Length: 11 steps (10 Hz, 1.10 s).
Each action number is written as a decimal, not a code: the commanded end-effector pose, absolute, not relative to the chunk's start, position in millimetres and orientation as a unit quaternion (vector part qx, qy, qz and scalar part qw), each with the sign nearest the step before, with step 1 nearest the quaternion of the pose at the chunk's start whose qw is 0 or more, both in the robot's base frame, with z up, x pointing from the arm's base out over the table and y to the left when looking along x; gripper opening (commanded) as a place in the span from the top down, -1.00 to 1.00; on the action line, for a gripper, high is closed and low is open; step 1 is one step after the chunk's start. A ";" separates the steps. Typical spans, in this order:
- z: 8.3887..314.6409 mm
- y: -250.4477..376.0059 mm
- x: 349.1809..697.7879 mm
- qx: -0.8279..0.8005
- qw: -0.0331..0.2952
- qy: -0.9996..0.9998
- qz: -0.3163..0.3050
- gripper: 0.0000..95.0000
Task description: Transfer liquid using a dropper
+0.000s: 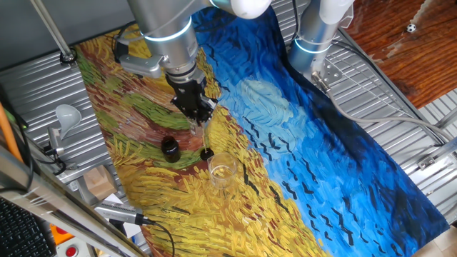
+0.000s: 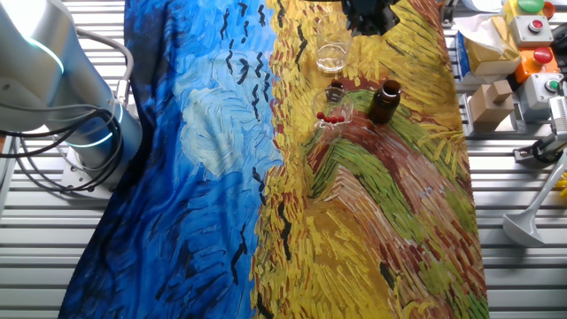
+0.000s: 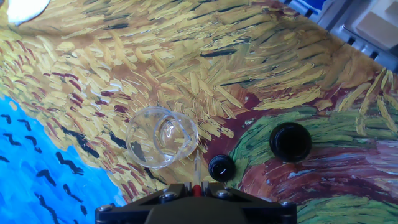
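Red-bulbed and slim, the clear glass dropper [image 3: 196,173] is hanging upright in the black two-finger gripper [image 1: 196,114], whose fingers are pinching narrowly on its bulb. Its tip is pointing straight down, hovering between the small black bottle cap [image 3: 221,168] and the clear glass beaker [image 3: 163,137]. That beaker is standing just beside the tip, while the dark bottle [image 3: 290,141] is standing farther off.

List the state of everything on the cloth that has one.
gripper: fingers shut on the dropper.
dropper: held tip down, above the cloth.
brown bottle: upright, uncapped.
black cap: off, lying beside the bottle.
clear glass: upright, contents unclear.
second glass: upright, holding a few small red balls.
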State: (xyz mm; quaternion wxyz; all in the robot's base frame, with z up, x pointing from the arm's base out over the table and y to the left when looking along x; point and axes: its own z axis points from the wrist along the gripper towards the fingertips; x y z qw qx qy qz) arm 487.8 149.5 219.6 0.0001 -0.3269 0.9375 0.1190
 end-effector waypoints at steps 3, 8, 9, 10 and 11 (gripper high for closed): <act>237.5 172.2 479.7 -0.311 -0.007 0.944 0.112 1.00; 242.8 196.9 474.2 -0.293 -0.011 0.950 0.108 1.00; 238.4 200.5 473.4 -0.292 -0.011 0.950 0.107 1.00; 233.8 203.3 473.4 -0.291 -0.010 0.951 0.107 1.00; 231.6 205.2 473.8 -0.291 -0.010 0.951 0.107 1.00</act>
